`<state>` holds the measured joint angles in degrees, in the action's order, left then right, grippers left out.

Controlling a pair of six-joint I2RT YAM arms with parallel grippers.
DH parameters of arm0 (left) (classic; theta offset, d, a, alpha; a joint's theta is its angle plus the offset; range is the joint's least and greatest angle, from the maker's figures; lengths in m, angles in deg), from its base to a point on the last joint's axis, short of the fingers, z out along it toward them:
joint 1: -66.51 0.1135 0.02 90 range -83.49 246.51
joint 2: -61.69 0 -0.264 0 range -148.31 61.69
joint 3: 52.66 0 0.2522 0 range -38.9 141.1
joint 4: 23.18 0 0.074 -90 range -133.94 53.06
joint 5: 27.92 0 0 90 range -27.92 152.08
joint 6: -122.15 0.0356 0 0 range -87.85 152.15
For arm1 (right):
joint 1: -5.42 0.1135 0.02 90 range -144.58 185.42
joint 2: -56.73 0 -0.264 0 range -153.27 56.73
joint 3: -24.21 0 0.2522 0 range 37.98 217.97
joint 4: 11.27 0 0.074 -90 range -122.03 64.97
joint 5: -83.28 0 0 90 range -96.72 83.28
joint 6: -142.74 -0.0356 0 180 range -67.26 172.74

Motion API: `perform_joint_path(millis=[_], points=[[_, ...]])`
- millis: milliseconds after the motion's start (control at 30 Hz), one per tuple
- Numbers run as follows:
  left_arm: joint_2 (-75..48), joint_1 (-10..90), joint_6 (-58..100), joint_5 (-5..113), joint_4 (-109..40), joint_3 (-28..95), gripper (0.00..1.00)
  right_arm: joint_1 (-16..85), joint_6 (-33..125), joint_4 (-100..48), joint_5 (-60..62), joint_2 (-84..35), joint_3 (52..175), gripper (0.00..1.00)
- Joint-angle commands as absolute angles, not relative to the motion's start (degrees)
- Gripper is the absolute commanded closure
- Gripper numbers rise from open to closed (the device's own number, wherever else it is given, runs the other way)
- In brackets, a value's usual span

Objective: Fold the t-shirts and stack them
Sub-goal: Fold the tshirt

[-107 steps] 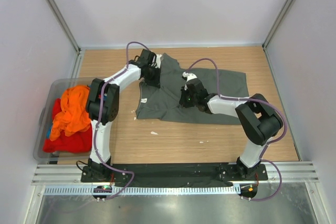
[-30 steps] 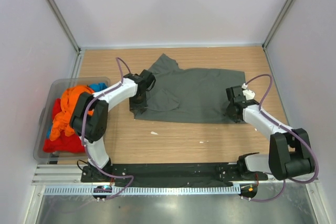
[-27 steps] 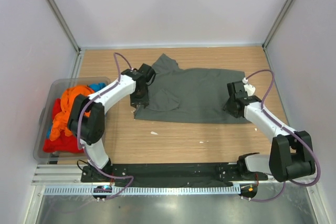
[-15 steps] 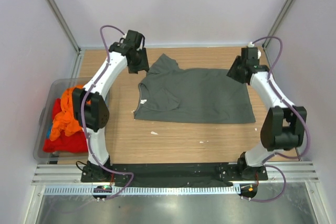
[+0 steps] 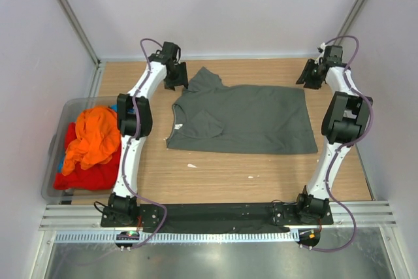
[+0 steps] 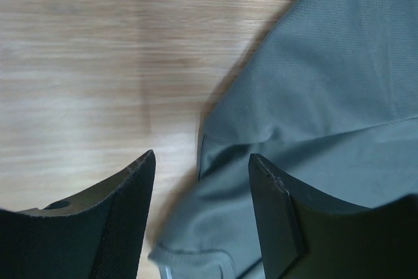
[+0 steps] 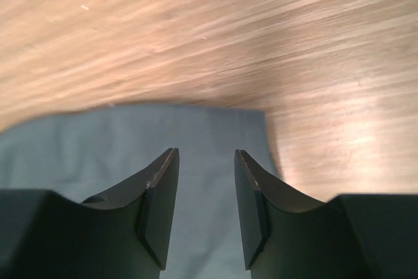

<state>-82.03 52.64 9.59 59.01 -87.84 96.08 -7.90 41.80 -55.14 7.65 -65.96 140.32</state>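
At the left, heaped in the translucent bin (image 5: 55, 121): orange t-shirt (image 5: 91, 135) on top of red t-shirt (image 5: 85, 176), a sliver of blue t-shirt (image 5: 61, 161) at the edge. Next, over the far-left sleeve of the dark grey-green t-shirt (image 5: 241, 119): left hand (image 6: 201, 157), partly opened, gripping nothing. Spread flat mid-way across the counter (image 5: 222, 168): the shirt itself. Above its far right corner: right hand (image 7: 206, 152), narrowly parted, empty.
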Motion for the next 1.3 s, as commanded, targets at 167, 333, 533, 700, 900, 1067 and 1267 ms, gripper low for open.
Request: perform_joint_path(millis=[167,333,533,700,900,1067,1267], points=[[-85.6,53.3,12.4,48.8,-78.3,97.9,0.38,-8.6,55.1,-55.2,9.5,-73.9,147.1,0.57],[-88.1,53.3,14.3,48.4,-77.4,98.8,0.38,-9.3,58.4,-58.5,13.6,-79.6,154.1,0.55],[-89.7,53.3,14.8,48.1,-76.4,98.8,0.41,-10.1,62.0,-60.8,13.7,-83.4,157.7,0.54],[-90.1,53.3,14.7,43.7,-73.9,98.8,0.47,-10.6,67.0,-62.4,18.0,-83.8,157.8,0.60],[-90.0,53.3,14.1,40.1,-71.0,98.6,0.57,-11.5,71.4,-67.6,26.2,-85.9,160.2,0.60],[-90.5,53.3,13.6,40.1,-70.1,98.6,0.66,-11.6,70.9,-67.2,24.8,-87.1,160.8,0.69],[-90.6,53.3,12.6,41.0,-68.8,98.7,0.98,-11.6,68.8,-63.7,21.8,-86.3,160.3,0.99]])
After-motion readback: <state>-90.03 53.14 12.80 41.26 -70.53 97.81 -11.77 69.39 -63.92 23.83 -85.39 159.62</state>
